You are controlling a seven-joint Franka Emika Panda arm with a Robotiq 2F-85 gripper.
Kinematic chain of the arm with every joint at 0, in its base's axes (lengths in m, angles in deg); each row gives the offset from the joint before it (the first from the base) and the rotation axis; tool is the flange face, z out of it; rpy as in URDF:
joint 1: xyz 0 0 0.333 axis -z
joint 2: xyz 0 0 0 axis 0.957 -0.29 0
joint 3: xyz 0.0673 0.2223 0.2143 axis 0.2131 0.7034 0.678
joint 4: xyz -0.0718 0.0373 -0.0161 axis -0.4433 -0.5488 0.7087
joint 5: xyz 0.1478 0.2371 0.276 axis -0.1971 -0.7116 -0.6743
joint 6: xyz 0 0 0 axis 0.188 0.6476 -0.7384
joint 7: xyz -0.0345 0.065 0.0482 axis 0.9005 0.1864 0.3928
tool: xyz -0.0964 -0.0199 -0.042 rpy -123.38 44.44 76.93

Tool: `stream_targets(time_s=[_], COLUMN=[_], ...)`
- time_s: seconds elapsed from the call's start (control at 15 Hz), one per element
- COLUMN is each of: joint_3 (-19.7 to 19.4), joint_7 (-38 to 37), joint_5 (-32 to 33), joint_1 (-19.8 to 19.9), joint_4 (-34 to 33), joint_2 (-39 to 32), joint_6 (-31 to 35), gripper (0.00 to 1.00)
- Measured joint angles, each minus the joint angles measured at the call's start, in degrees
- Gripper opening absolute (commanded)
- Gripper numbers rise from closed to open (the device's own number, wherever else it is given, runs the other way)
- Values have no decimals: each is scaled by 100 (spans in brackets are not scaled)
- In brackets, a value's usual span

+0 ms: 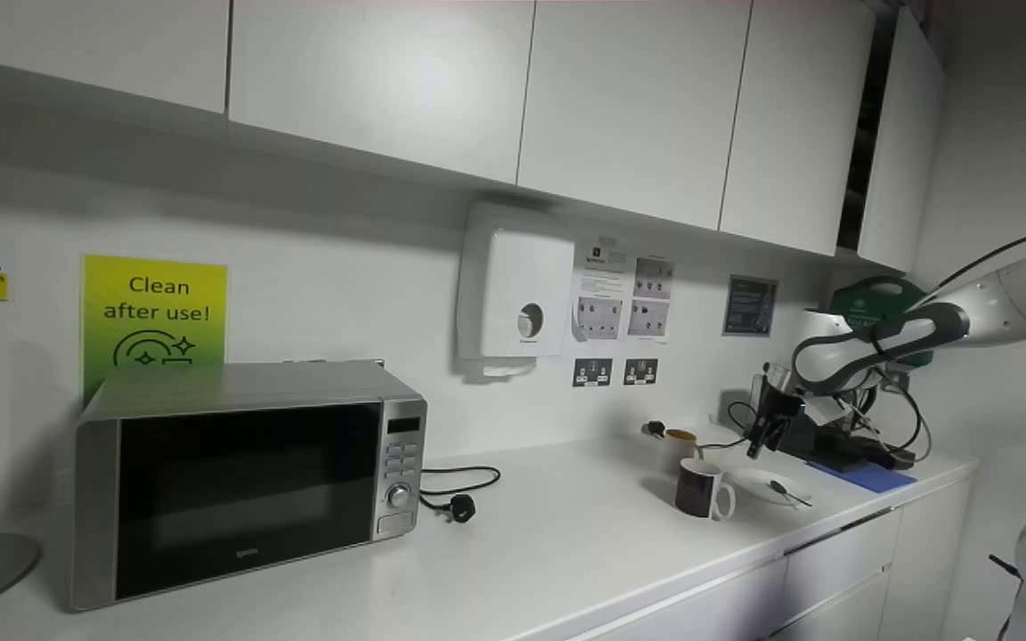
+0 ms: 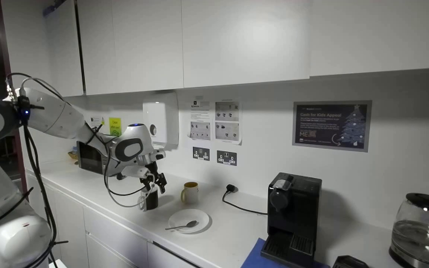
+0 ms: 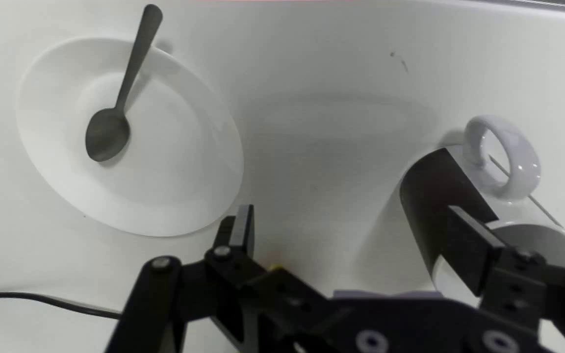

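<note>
My gripper [image 3: 358, 230] is open and empty above the white counter, fingers pointing down; it also shows in both exterior views [image 1: 761, 442] [image 2: 156, 183]. A black and white mug [image 3: 427, 189] with a white handle stands upright below the right finger in the wrist view, and also appears in both exterior views [image 1: 693, 491] [image 2: 152, 201]. A white plate [image 3: 184, 162] lies left of it, with a dark spoon [image 3: 107, 135] resting on it. A pale mug with a yellow inside [image 2: 190, 194] stands near the wall [image 1: 675, 452]; the gripper mostly hides that area in the wrist view.
A microwave [image 1: 246, 499] stands on the counter with a loose plug [image 1: 462, 508] beside it. A black coffee machine [image 2: 292, 219] sits on a blue mat [image 2: 257, 257] near a glass kettle [image 2: 417, 230]. A black cable [image 3: 42, 298] runs along the counter. Cupboards [image 1: 629, 107] hang above.
</note>
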Motion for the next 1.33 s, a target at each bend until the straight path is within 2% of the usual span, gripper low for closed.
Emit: stream_targets(time_s=[0.33,0.67,1.07,1.33], joint_3=[-191,-179,-152,-59], joint_7=[612,661,623,597], joint_5=[168,594,546,225], joint_1=[125,132,132,133], joint_4=[-459,-1265,-2190,-2686], joint_2=[-602,-1419,-2344,-2826], joint_6=[7,29,164,163], gripper=[100,100,100,100])
